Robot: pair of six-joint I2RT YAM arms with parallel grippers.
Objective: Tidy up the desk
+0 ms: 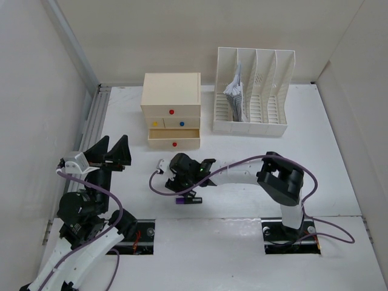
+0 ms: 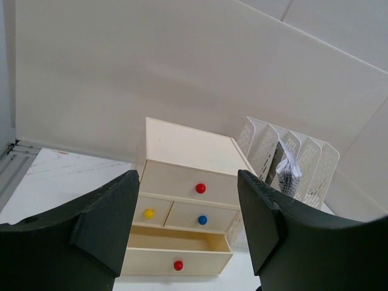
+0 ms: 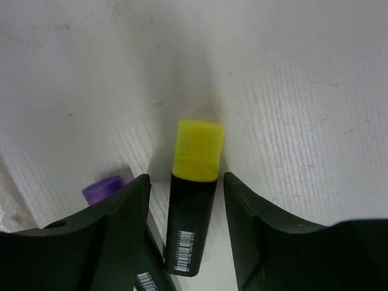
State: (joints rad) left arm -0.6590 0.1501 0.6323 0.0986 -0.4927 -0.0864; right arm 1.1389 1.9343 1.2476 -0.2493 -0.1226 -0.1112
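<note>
Desk (image 1: 339,182): white top under everything. The drawer box (image 1: 171,97) stands at its far side, bottom drawer (image 1: 174,138) pulled out.
Yellow highlighter (image 3: 193,206): lies flat in front of the drawer box, purple highlighter (image 3: 103,189) just beside it.
Right gripper (image 3: 188,180): fingers parted, straddling the yellow one, not pinching.
Left gripper (image 2: 188,179): spread wide, empty, facing the drawer box.
Risk: closing off-centre could roll the yellow one or catch its purple neighbour.

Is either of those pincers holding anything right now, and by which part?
Nothing is held. The right pincer straddles the black barrel of the highlighter, gaps showing either side; the left pincer is open and empty.
</note>
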